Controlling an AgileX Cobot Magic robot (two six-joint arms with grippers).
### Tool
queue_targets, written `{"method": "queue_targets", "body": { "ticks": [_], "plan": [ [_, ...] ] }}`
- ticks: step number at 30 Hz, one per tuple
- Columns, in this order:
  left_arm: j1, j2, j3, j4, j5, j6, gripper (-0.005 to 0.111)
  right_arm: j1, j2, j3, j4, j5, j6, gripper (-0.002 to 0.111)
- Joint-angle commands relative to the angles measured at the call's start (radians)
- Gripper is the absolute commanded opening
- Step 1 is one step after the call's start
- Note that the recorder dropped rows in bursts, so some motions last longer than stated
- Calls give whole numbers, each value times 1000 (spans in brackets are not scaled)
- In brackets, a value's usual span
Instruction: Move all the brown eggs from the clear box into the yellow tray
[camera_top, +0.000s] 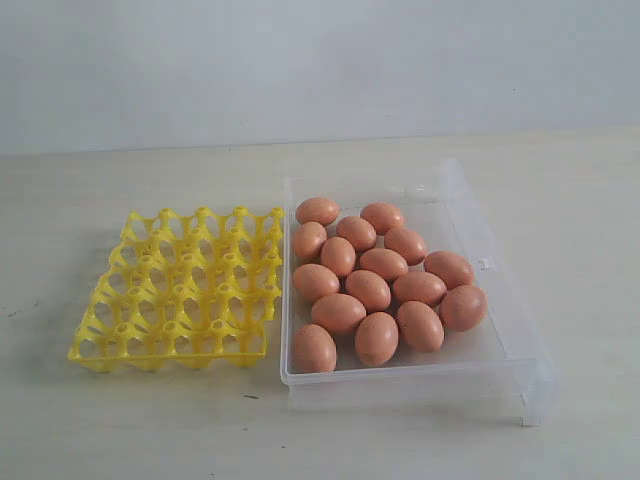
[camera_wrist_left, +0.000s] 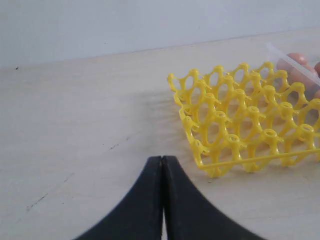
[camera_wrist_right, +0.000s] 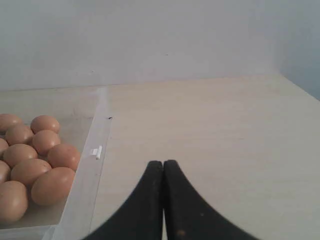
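The left gripper (camera_wrist_left: 162, 159) and right gripper (camera_wrist_right: 163, 163) were clenched empty, the clear box (camera_top: 400, 385) of brown eggs (camera_top: 368, 290) just right of the yellow tray (camera_top: 150, 355), likely for short carries.

Pale, wood-grained tabletop (camera_top: 120, 420) spreads out ahead of the left fingers (camera_wrist_left: 145, 200), with a few dark specks (camera_wrist_left: 114, 146) near their tips. Beyond it rises a plain whitish wall (camera_top: 320, 60). Out past the right fingers (camera_wrist_right: 180, 200), the table's far edge meets that wall, and a second wall (camera_wrist_right: 300, 40) closes the corner. Soft, even light.
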Motion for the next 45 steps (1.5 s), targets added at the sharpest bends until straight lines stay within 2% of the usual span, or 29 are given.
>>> {"method": "queue_targets", "body": {
  "ticks": [1, 21, 24, 27, 29, 37, 42, 45],
  "plan": [
    [-4, -6, -4, 2, -6, 0, 0, -4, -7, 5, 1, -9, -2, 0],
    [-4, -6, -4, 2, -6, 0, 0, -4, -7, 4, 1, -39, -2, 0],
    [-4, -6, -4, 2, -6, 0, 0, -4, -7, -81, -7, -22, -2, 0],
    [-4, -6, -4, 2, -6, 0, 0, -4, -4, -212, -23, 138, -12, 0],
    [-4, -6, -4, 2, -6, 0, 0, -4, 43, -299, -23, 233, -12, 0],
    [-4, -6, -4, 2, -6, 0, 0, -1, 345, -518, 6, 245, -123, 0],
    [-4, -6, -4, 2, -6, 0, 0, 82, 590, -653, 6, 246, -123, 0],
    [-4, -6, -4, 2, -6, 0, 0, 174, 747, -737, 0, 258, -98, 0]
  ]
}}
